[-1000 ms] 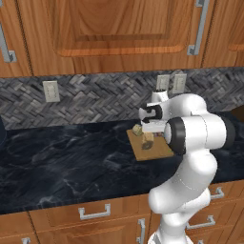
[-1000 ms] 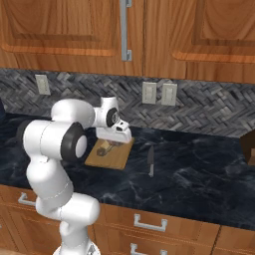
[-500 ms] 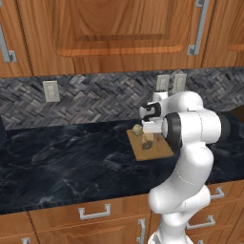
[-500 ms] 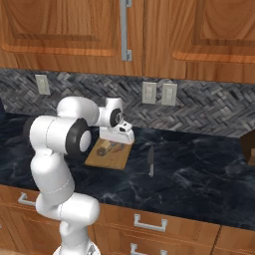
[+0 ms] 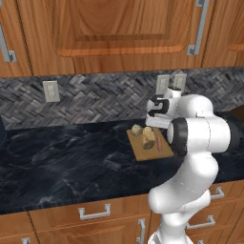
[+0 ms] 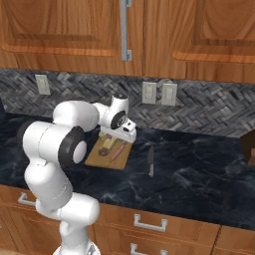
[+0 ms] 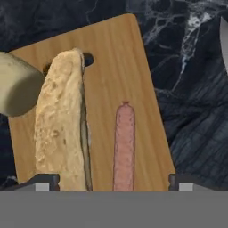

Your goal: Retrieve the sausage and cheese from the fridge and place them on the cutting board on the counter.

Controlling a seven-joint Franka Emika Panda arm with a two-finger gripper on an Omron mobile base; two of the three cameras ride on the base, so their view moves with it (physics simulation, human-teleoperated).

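Observation:
The reddish-pink sausage [image 7: 124, 147] lies free along the wooden cutting board [image 7: 116, 58], to the right of a tan bread-like roll [image 7: 60, 124]. The pale yellow cheese [image 7: 15, 89] sits at the board's corner beside the roll. My gripper [image 7: 113, 181] hangs open just above the board, its fingertips [image 7: 46, 180] wide on either side of the roll and sausage, holding nothing. From the base, the board [image 5: 143, 152] rests on the black counter [image 5: 66, 162] with the cheese [image 5: 137, 129] and sausage [image 5: 159, 144] on it. The fridge is out of view.
A knife [image 6: 151, 160] lies on the counter just right of the board [image 6: 98, 160]. The herringbone backsplash with outlets [image 6: 159, 93] rises close behind, and wooden wall cabinets [image 5: 119, 33] hang overhead. A dark object [image 6: 249, 147] sits at the far right.
The jaws have gone from shut to wide open, and the sausage now lies loose on the board. The hand has risen slightly.

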